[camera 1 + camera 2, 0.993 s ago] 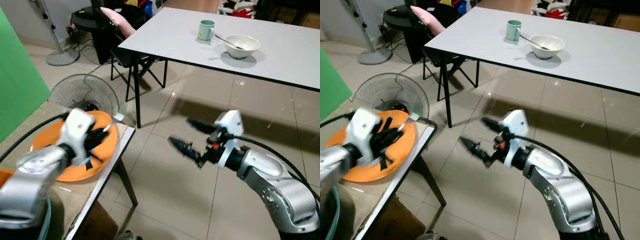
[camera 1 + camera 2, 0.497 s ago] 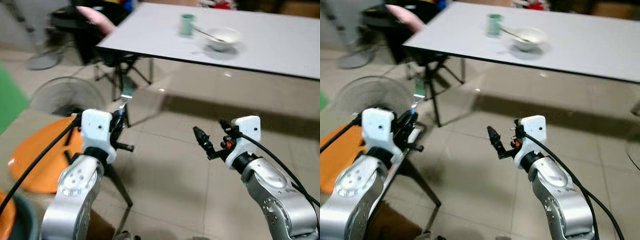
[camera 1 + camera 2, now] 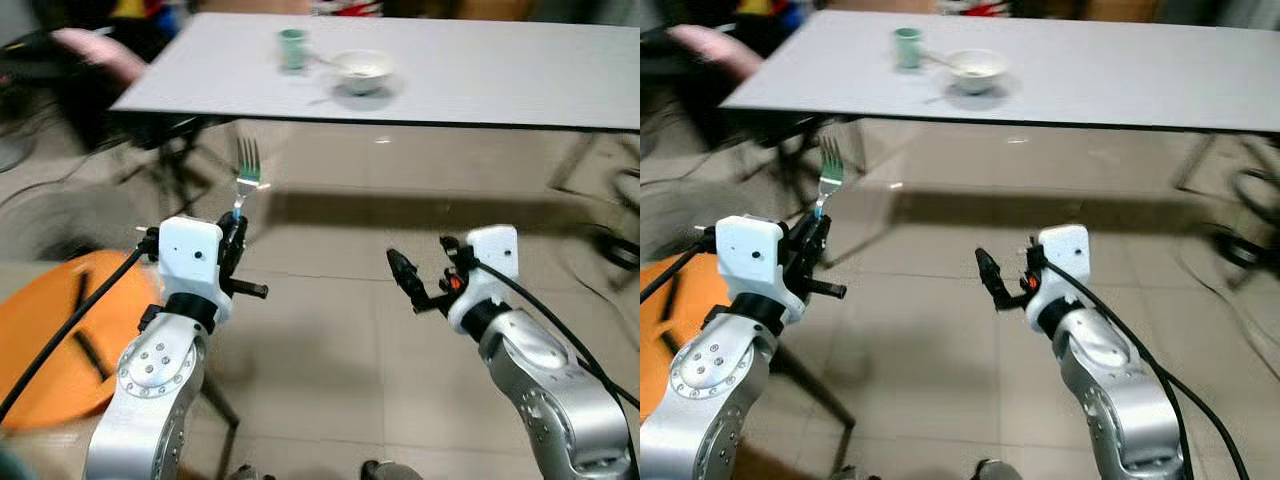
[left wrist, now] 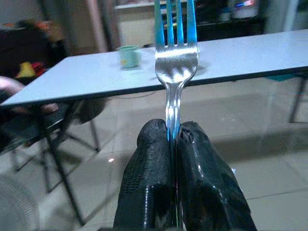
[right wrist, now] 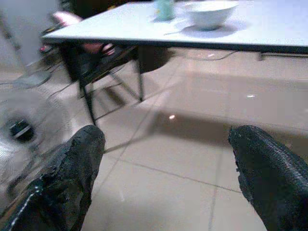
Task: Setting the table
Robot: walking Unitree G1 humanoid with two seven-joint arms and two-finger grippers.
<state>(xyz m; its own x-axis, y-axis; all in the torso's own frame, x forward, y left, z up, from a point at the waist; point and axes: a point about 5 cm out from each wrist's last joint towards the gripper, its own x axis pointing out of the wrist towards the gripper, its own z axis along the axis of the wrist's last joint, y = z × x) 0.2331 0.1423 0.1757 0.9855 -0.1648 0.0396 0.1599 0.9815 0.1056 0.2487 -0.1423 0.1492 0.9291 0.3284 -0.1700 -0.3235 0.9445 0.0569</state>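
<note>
My left gripper (image 3: 237, 222) is shut on the handle of a silver fork (image 3: 246, 166) and holds it upright, tines up, at chest height. In the left wrist view the fork (image 4: 174, 53) rises from between the closed black fingers (image 4: 144, 163). My right gripper (image 3: 424, 272) is raised beside it, open and holding nothing; its fingers (image 5: 72, 168) stand wide apart. Ahead stands the white table (image 3: 480, 60), carrying a green cup (image 3: 292, 48) and a white bowl (image 3: 362, 66) with a spoon in it. An orange plate (image 3: 50, 340) lies on the low side table at my left.
Tiled floor (image 3: 330, 330) stretches between me and the white table. A dark chair with a pink cushion (image 3: 95, 50) stands at the table's left end. A floor fan (image 3: 60, 215) shows blurred at my left, behind the side table.
The left gripper has lifted the fork off the orange plate and now holds it upright. The view has swung right, toward the white table. The right gripper stayed open.
</note>
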